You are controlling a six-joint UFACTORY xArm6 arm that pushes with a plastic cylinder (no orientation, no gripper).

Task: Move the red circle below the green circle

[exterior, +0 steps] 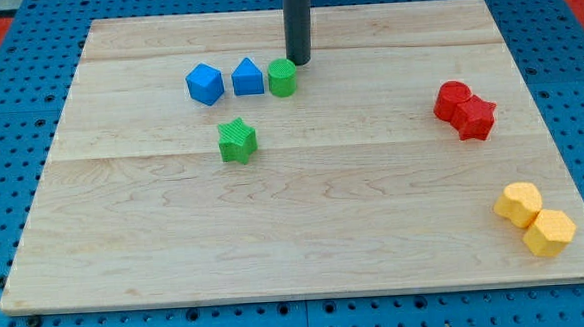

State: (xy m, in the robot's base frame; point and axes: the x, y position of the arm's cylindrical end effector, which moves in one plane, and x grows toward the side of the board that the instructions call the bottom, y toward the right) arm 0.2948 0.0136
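There is only the one camera view. A pale wooden board (305,213) lies on a blue pegboard table (9,108), and most of its near half is bare wood, with wide open room across the middle.

The dark rod comes down at the far side, and my tip (298,62) sits just beside the green circle block (283,78), at its far right edge; whether they touch I cannot tell. The rod carries no pincer, so it holds nothing.

Left of the green circle, in a row, stand a blue house-shaped block (247,78) and a blue cube-like block (205,84). A green star block (238,140) lies nearer, below them.

The red circle block (453,100) is far off to the right, touching a red star block (475,118), well apart from the green circle.

Near the right corner, two yellow blocks (534,220) touch, close to the board's edge.
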